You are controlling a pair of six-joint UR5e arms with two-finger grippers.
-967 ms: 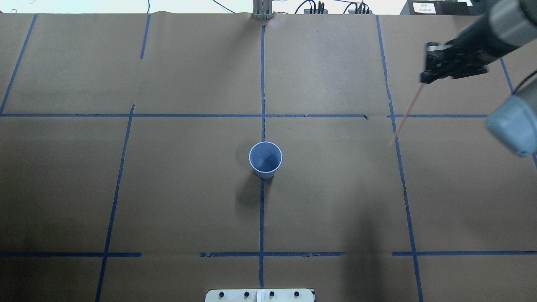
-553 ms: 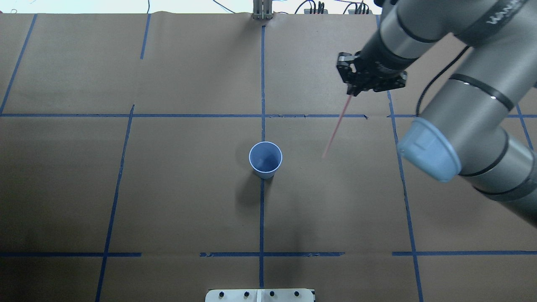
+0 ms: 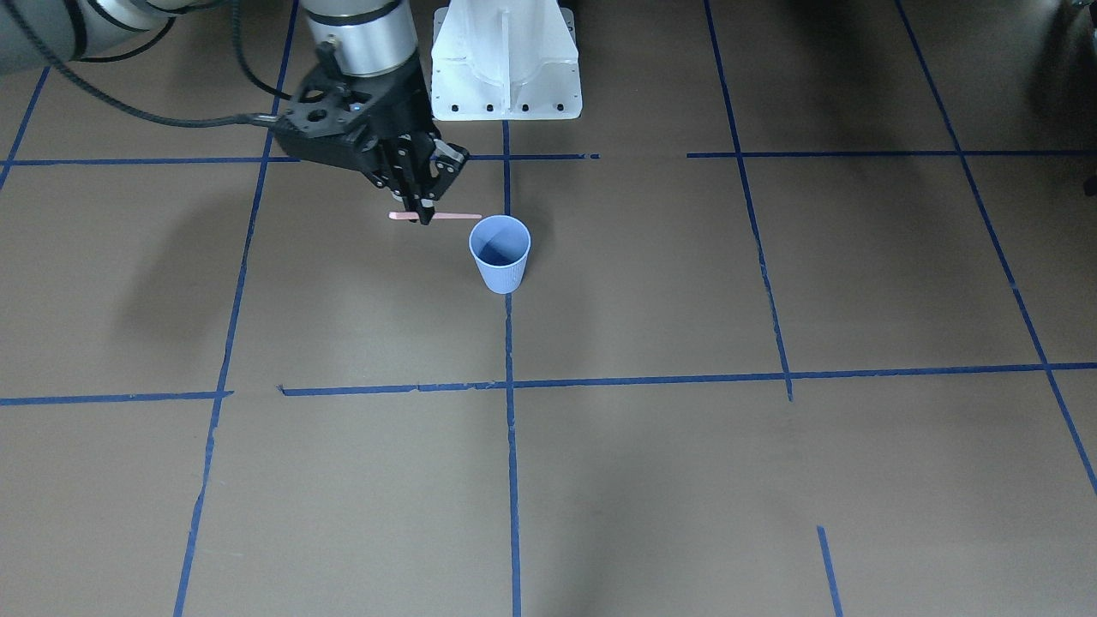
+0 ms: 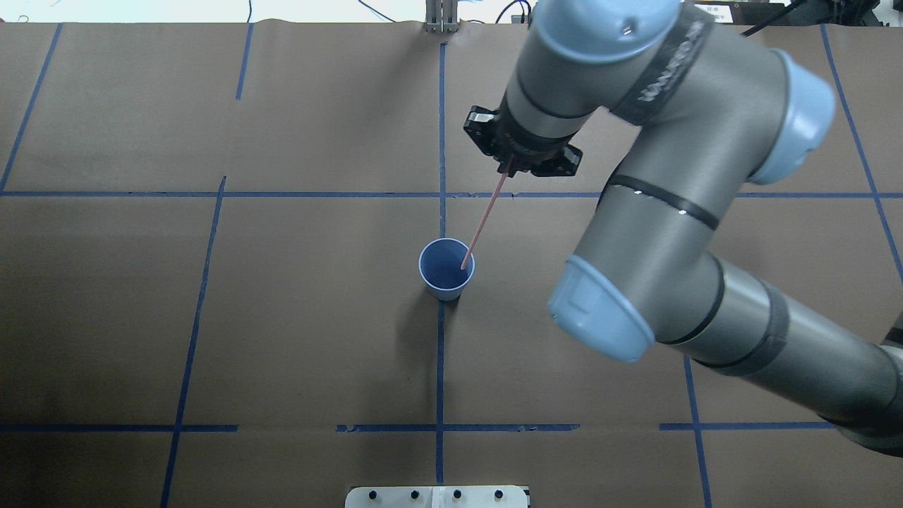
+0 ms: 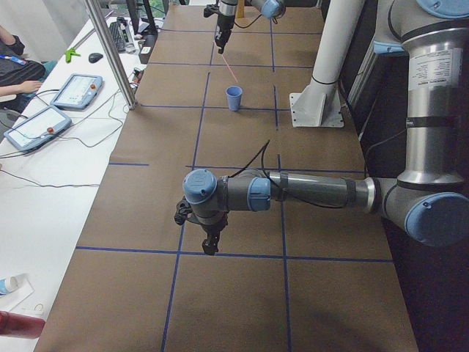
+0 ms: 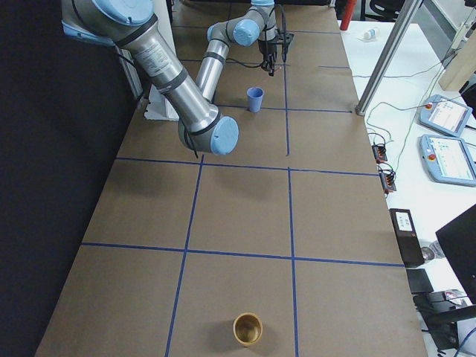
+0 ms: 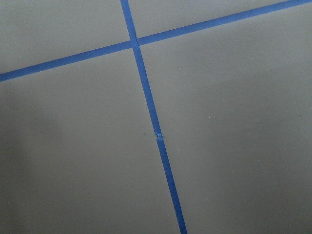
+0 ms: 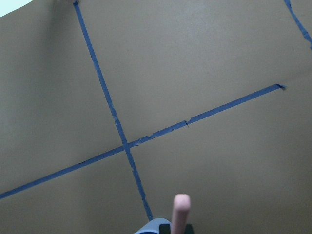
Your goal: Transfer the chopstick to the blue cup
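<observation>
This is a robotics lab: a long table (image 4: pixel 282 317) papered in brown and gridded with blue tape (image 4: pixel 440 353), a white arm pedestal (image 3: pixel 506 60) bolted on, and teach pendants (image 5: pixel 77 89) and loose cables (image 5: pixel 80 139) on the white side bench (image 5: pixel 44 213).

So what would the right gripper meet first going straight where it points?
Probably the blue cup; the chopstick that the right gripper holds may touch first. Depth is unclear.
</observation>
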